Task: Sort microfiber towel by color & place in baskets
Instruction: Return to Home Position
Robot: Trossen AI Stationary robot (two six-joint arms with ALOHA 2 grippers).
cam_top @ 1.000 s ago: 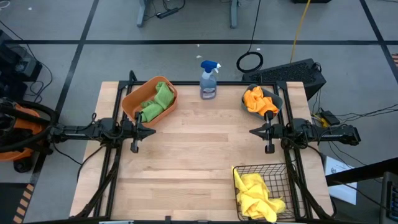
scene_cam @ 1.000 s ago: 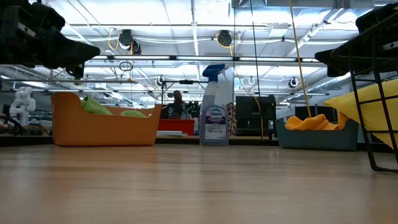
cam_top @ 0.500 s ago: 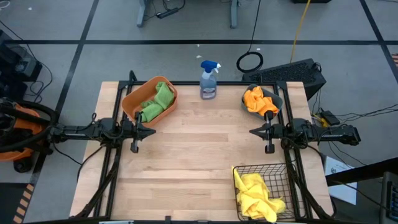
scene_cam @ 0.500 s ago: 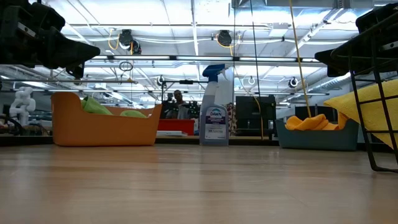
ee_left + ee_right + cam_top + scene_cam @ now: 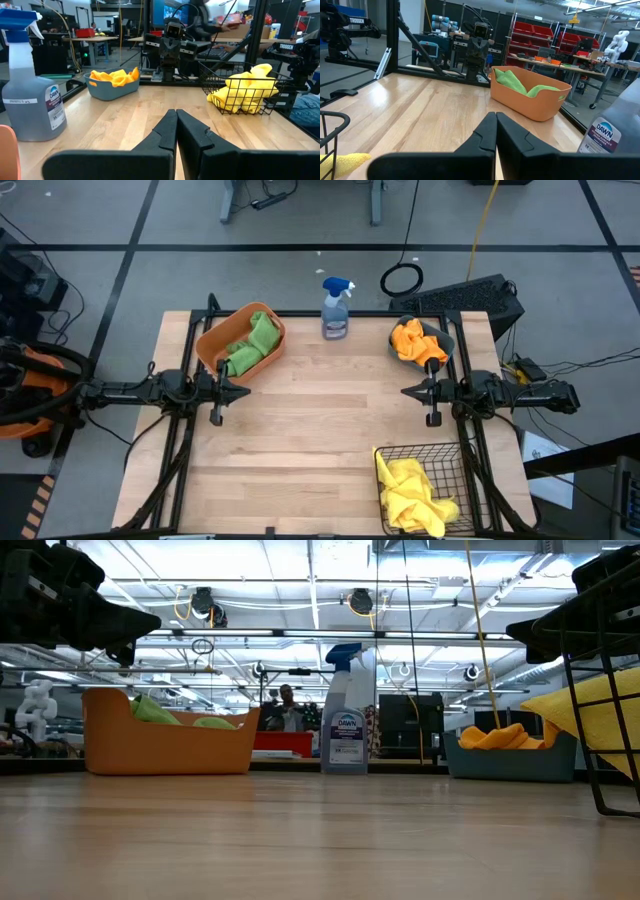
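1. yellow towels (image 5: 414, 498) lie heaped in the wire basket (image 5: 421, 449) at the near right corner of the surface (image 5: 320, 415), one fold draped over the basket's side.
2. orange towels (image 5: 414, 342) fill the teal bin (image 5: 446, 338) at the far right, and green towels (image 5: 256, 340) sit in the orange tub (image 5: 213, 342) at the far left. a spray bottle (image 5: 336, 310) stands between the two at the far edge.
3. no cloth lies loose on the bare wood in any view, so by my reading the sorting is done: each colour has its own container.
4. nothing has shifted over the last second. both arms and every cloth stand just as they did, which suggests the arms have already settled at rest.
5. the left fingers (image 5: 242, 392) point inward from the left side, just beside the orange tub. they are pressed together and hold nothing.
6. the right fingers (image 5: 408, 392) mirror them from the right side, near the teal bin, likewise closed and empty.
7. what remains looks like no more than ending the run.
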